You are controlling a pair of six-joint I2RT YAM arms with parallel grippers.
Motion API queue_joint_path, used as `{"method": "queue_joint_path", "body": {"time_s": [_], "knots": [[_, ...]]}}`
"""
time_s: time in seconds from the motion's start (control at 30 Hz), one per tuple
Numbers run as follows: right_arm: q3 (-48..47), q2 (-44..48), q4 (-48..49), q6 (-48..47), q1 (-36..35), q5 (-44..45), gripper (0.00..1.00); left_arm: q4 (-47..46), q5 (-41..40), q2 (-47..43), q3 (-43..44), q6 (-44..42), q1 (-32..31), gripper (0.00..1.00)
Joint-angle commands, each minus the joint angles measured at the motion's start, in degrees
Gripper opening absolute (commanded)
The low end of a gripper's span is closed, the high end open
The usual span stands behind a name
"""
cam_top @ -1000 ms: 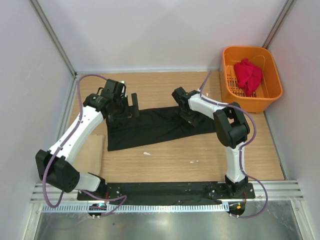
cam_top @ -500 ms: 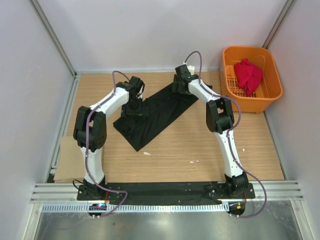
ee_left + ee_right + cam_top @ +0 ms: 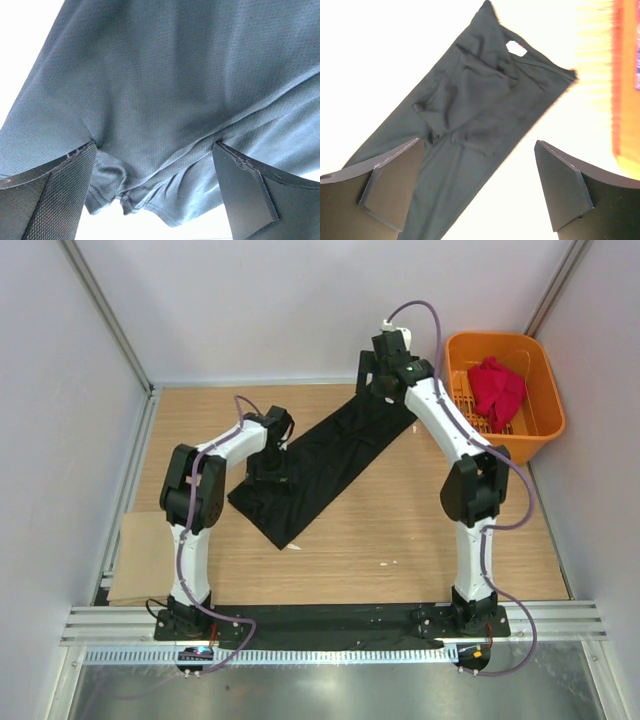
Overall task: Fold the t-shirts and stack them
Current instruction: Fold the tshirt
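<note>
Worktop [image 3: 400,530]: wooden board; both arm bases stand at its near edge.
Black t-shirt [image 3: 330,455]: folded into a long narrow band, lying flat on the worktop.
Black t-shirt, long axis: diagonal, from near-left to far-right.
Black t-shirt, ends: the broader end lies left of the worktop's centre; the narrower end points toward the far edge, close to the far-right corner.
Black t-shirt, surface: creased and layered in the right wrist view [image 3: 470,100]; it fills the left wrist view [image 3: 165,75].
Red t-shirt [image 3: 497,388]: crumpled in a heap inside the orange basket, well apart from the black one.
Orange slotted basket [image 3: 515,450]: at the far-right corner of the worktop; its side shows at the right edge of the right wrist view [image 3: 625,100].
Cardboard sheet [image 3: 145,560]: flat, at the near-left corner, by the left edge.
Left gripper [image 3: 270,468]: over the broader end of the black t-shirt; fingers wide apart [image 3: 155,147], cloth right at the tips, nothing clamped.
Right gripper [image 3: 375,380]: above the narrower far end, raised clear of the cloth; fingers wide apart [image 3: 479,141], holding nothing.
</note>
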State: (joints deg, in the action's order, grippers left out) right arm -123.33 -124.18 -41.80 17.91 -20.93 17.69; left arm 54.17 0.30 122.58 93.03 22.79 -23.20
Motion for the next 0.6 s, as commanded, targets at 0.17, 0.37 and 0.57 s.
{"method": "queue_joint_path", "body": {"time_s": [0.17, 0.37, 0.57], "knots": [[12.0, 7.8, -1.0, 1.5, 0.8, -1.4, 1.0, -15.6, 23.4, -7.4, -20.9, 21.6, -7.0, 0.97], [7.1, -0.2, 2.9, -0.2, 0.7, -4.8, 1.0, -30.8, 30.1, -10.0, -19.7, 40.1, -21.7, 0.99], [-0.5, -9.9, 2.3, -3.1, 0.6, -8.1, 1.0, -32.7, 27.3, -18.8, -21.2, 42.1, -22.6, 1.0]]}}
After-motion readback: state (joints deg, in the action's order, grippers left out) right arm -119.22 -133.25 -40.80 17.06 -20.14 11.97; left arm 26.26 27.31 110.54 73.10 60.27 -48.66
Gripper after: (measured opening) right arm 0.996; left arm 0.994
